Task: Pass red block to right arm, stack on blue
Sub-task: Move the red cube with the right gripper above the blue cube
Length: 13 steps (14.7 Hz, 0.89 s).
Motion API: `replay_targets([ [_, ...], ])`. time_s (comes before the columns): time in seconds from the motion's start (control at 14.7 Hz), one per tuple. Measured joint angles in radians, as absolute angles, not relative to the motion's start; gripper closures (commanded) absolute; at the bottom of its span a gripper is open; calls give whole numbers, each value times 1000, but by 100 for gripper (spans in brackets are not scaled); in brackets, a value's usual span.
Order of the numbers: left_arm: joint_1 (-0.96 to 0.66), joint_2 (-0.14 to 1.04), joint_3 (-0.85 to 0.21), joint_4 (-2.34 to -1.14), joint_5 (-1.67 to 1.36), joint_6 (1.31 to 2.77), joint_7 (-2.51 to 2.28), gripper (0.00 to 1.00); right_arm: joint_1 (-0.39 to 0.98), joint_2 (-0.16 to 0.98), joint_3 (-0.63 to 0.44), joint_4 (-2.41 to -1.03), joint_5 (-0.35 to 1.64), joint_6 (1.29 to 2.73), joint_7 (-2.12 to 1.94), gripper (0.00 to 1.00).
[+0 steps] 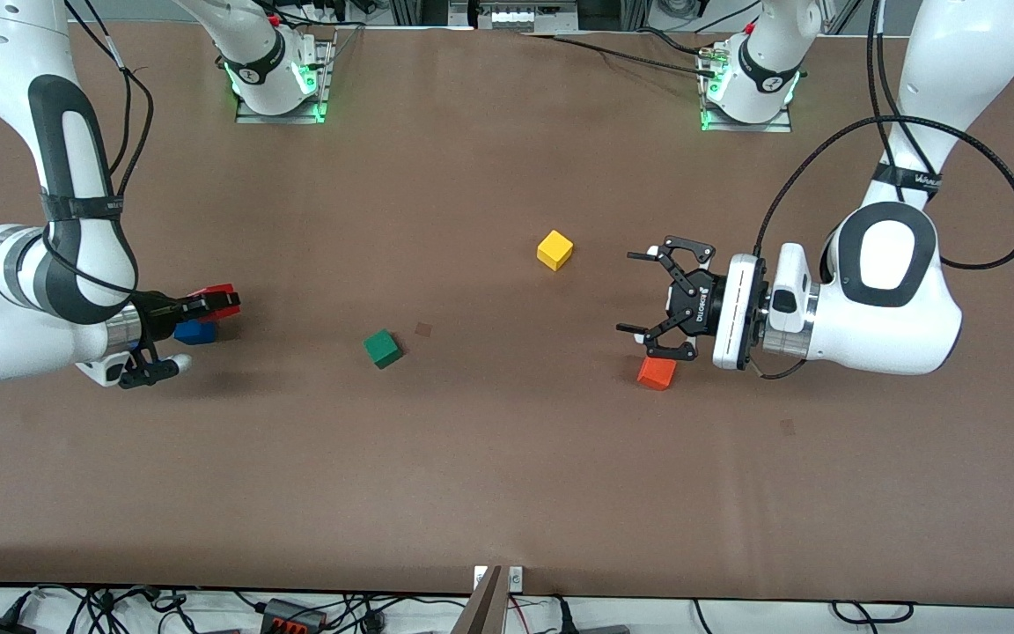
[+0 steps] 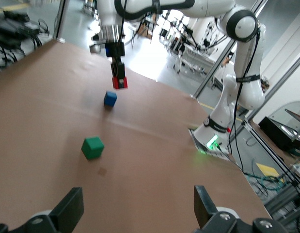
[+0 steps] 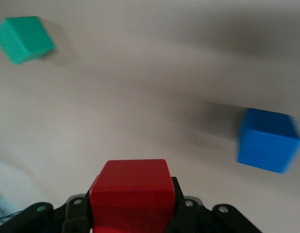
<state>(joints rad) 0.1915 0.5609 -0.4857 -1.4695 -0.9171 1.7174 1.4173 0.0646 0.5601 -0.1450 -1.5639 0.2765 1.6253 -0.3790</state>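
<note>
I see the small bright red cube (image 1: pixel 218 299) clamped in the right gripper (image 1: pixel 212 305), above the small dark blue cube (image 1: pixel 195 332) near the table's right-arm end. I should square it directly overhead before lowering. The left gripper (image 1: pixel 648 295) waits, jaws wide.

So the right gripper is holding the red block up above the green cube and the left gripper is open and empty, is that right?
Not quite. The right gripper does hold the red block, but it is over the blue cube, not the green cube, which sits apart, toward the table's middle. The front view shows this. The left gripper is open and empty, as you said.
</note>
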Motion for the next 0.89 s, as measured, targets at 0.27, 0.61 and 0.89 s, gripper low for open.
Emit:
replay_targets([
  [0.27, 194, 561, -484, -1428, -731, 1588, 1213, 0, 84, 482, -145, -1699, 116, 1810, -281, 100],
  [0.61, 214, 560, -484, -1322, -445, 1428, 866, 0, 93, 424, -162, -1843, 37, 2012, -255, 100],
  [0.89, 210, 531, -487, -1224, -132, 1290, 624, 0, 92, 414, -187, -1934, 27, 2175, -248, 100],
])
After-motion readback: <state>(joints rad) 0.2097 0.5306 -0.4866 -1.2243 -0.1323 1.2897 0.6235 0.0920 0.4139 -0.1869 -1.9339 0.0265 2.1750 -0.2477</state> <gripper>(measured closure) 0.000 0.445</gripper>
